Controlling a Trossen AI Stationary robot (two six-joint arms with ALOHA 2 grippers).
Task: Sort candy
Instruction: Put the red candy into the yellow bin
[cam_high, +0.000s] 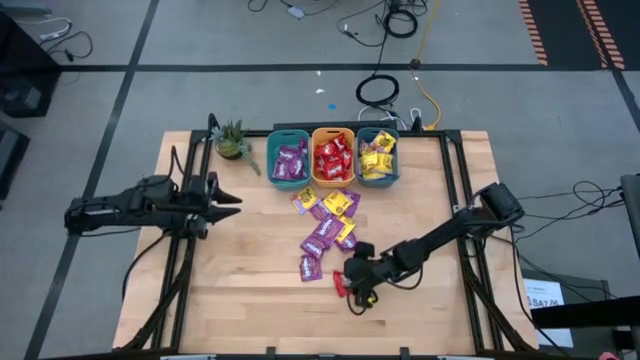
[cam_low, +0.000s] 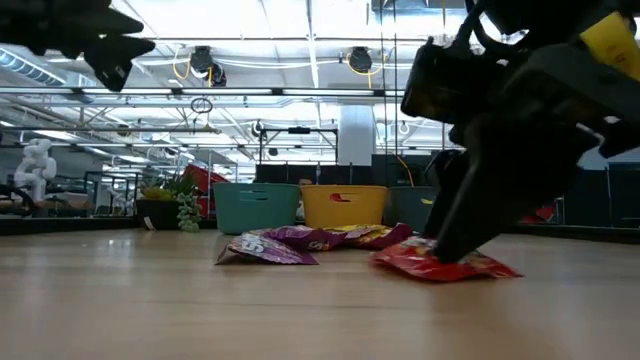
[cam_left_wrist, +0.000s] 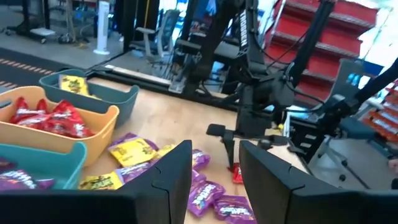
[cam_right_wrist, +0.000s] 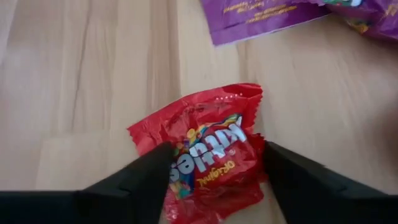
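A red candy packet (cam_right_wrist: 211, 134) lies flat on the table near its front middle (cam_high: 340, 283). My right gripper (cam_right_wrist: 217, 158) is open and slants down over it, one finger at each side of the packet. More loose purple and yellow candy (cam_high: 328, 222) lies in a heap in front of three bins. Those bins hold purple (cam_high: 289, 157), red (cam_high: 333, 156) and yellow (cam_high: 378, 155) candy. My left gripper (cam_high: 232, 198) hangs open and level over the table's left part, holding nothing. My right gripper has its fingers (cam_right_wrist: 149, 171) at the two opposite sides of the red packet, slanting down from the table's right. The packet lies flat on the wood. I cannot tell whether the fingers touch it.
A small potted plant (cam_high: 233, 142) stands at the far left, beside the bins. A purple packet (cam_high: 311, 267) lies just left of the red one. Bare wood (cam_high: 250, 300) stretches along the near and left parts of the table.
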